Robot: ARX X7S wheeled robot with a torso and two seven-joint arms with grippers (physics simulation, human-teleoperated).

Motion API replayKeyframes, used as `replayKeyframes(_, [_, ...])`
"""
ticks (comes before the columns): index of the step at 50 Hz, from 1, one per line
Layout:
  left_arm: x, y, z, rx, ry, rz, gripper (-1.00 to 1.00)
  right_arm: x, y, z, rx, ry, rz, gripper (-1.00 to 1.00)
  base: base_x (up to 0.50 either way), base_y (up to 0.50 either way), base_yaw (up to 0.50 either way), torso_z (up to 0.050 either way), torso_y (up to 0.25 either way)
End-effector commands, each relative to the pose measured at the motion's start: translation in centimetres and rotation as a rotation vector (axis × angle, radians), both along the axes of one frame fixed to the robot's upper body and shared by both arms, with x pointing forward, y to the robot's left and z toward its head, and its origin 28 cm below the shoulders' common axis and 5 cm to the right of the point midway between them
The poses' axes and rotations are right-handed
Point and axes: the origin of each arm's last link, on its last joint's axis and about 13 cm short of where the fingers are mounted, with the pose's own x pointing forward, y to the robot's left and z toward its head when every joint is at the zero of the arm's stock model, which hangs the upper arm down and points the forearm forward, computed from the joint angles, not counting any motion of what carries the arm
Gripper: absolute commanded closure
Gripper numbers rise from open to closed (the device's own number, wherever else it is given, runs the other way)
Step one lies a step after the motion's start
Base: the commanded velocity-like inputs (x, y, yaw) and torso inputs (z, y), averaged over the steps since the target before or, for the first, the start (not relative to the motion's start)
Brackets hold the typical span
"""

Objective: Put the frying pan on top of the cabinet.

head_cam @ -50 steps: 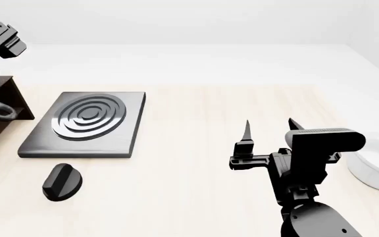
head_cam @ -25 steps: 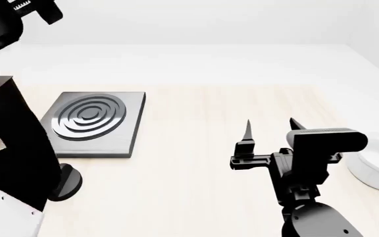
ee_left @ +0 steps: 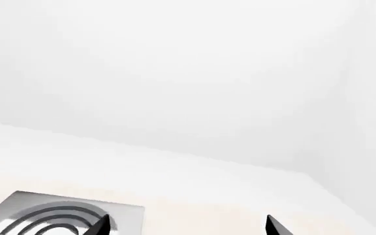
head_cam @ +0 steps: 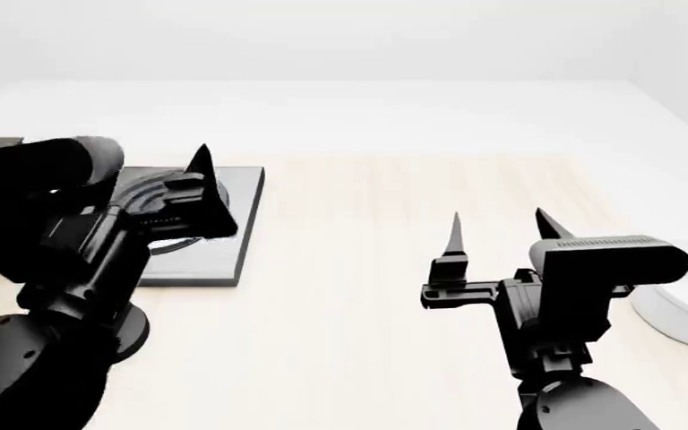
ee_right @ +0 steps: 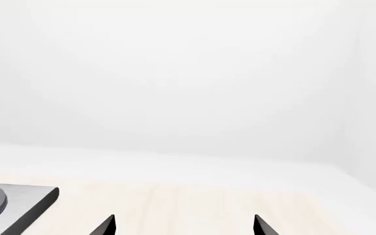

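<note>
Oddly, only slivers of the cabinet show, and the frying pan in no view, so progress cannot be judged: the stove plate (head_cam: 227,235) lies just beyond the left gripper (ee_left: 186,226), and both it and the right gripper (head_cam: 498,229) are spread, empty.

Cabinet (head_cam: 10,141): only slivers show, at the far left edge of the head view. The rest is hidden behind the left arm (head_cam: 46,269).
- One sliver is a short, level, very dark strip of the top edge, just above the arm's grey link.
- Another is a small dark brown patch lower down, against the picture's left border.
- It stands on the pale tabletop, to the left of the grey stove plate (head_cam: 246,215). Whether the two touch cannot be told.
- Its shape, open side and top surface cannot be made out.

Frying pan: cannot be made out in the head view or either wrist view, so colour, pose and place go unrecorded.
</note>
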Motion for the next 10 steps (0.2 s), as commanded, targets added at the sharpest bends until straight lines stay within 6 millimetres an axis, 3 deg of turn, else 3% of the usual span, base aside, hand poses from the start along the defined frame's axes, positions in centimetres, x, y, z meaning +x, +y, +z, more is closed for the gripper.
replayKeyframes(1, [-2.66, -1.81, -2.38, 0.074, -0.033, -0.114, -1.0, -0.35, 0.05, 0.2, -0.011, -0.027, -0.004, -1.0, 0.0, 0.0, 0.0, 0.0, 0.0])
replayKeyframes(10, [-2.39, -2.09, -2.77, 0.095, -0.024, -0.124, -1.0, -0.23, 0.06, 0.1, -0.025, -0.031, -0.013, -1.0, 0.0, 0.0, 0.0, 0.0, 0.0])
